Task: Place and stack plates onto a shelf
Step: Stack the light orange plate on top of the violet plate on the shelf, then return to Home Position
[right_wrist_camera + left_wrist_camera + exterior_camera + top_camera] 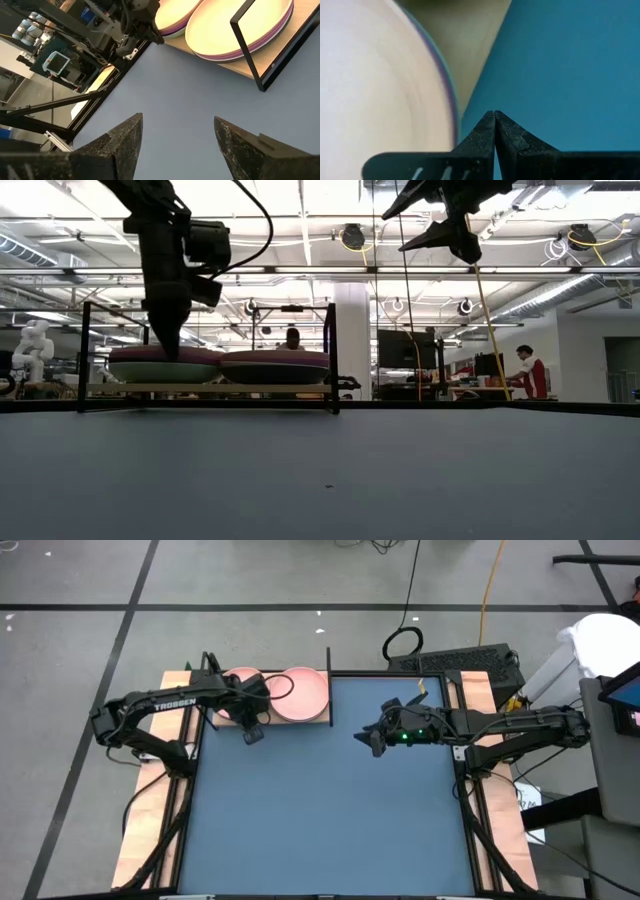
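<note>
Left hand (253,732), closed, sits just beside the stacked plates (300,693) on the shelf (322,721)

shelf (318,721) sits at the mat's (330,800) far left corner | two salmon pink plates (302,693) side by side on it, left one mostly hidden by the arm | left gripper (252,732) at the shelf's near edge | right gripper (372,736) over the mat, well apart from the shelf

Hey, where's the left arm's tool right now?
In the high view the left tool, shut and empty, sits at the near edge of the shelf, beside the left stack of plates.
</note>
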`<action>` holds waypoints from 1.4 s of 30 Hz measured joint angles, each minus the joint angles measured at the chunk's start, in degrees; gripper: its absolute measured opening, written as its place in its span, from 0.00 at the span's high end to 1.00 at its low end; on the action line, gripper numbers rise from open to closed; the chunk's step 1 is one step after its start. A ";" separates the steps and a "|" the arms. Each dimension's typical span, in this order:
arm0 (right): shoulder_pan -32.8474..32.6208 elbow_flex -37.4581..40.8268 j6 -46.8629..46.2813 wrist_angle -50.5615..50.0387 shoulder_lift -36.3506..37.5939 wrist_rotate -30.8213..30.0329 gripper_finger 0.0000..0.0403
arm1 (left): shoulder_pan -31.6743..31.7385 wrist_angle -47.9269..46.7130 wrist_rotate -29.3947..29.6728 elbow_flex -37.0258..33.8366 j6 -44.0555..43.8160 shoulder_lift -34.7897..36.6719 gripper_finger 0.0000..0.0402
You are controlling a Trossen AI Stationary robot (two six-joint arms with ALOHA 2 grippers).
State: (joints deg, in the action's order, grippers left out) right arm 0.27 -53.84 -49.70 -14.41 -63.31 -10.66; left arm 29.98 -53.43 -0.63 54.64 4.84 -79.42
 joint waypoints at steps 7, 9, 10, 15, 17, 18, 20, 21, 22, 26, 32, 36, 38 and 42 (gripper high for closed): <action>0.14 0.00 13.61 2.47 0.00 -0.07 0.44 | -1.15 0.80 -6.34 0.10 -3.85 3.33 0.99; 0.15 0.00 20.48 3.77 0.00 -0.04 0.44 | -1.95 1.19 -6.40 0.10 -4.14 5.84 0.99; 0.15 0.00 23.52 4.07 0.00 -0.04 0.44 | -2.40 1.39 -6.38 0.13 -4.56 7.20 0.99; 0.15 0.00 32.79 6.42 0.00 0.23 0.50 | -4.57 1.55 -5.77 0.19 -8.28 14.19 0.99; 0.15 0.00 35.33 6.73 0.00 0.28 0.55 | -5.26 0.73 -5.79 0.19 -9.91 17.01 0.99; 0.15 0.00 36.47 6.73 0.00 0.30 0.58 | -5.67 0.52 -5.81 0.19 -10.08 18.41 0.99; 0.15 0.00 39.08 6.73 0.03 0.36 0.65 | -6.24 -0.23 -6.01 0.19 -10.81 21.33 0.99; 0.15 0.00 39.98 6.75 0.08 0.40 0.70 | -6.50 -0.63 -6.33 0.19 -13.26 22.80 0.99; 0.14 0.00 40.53 6.89 0.13 0.51 0.74 | -6.80 -0.54 -6.46 0.19 -17.24 24.35 0.99; 0.13 0.00 46.43 6.92 0.15 6.07 0.91 | -9.04 4.49 -6.81 0.19 -26.12 30.29 0.99; 0.13 0.00 53.51 6.91 0.15 9.86 0.98 | -15.05 11.00 -4.17 0.21 -21.15 34.97 0.99; 0.10 0.00 56.02 6.93 0.34 12.79 1.00 | -18.97 14.22 0.67 0.21 -18.73 35.67 0.99; 0.09 0.49 55.97 8.05 0.37 13.86 1.00 | -20.86 17.31 2.32 0.21 -17.59 35.63 0.99; -0.11 4.88 54.54 16.63 0.83 13.68 1.00 | -24.80 22.74 3.71 -1.44 -15.31 35.73 0.99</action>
State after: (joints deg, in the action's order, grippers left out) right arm 0.16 -48.97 4.83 2.22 -62.48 3.02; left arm 5.17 -30.70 3.08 53.20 -10.47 -43.69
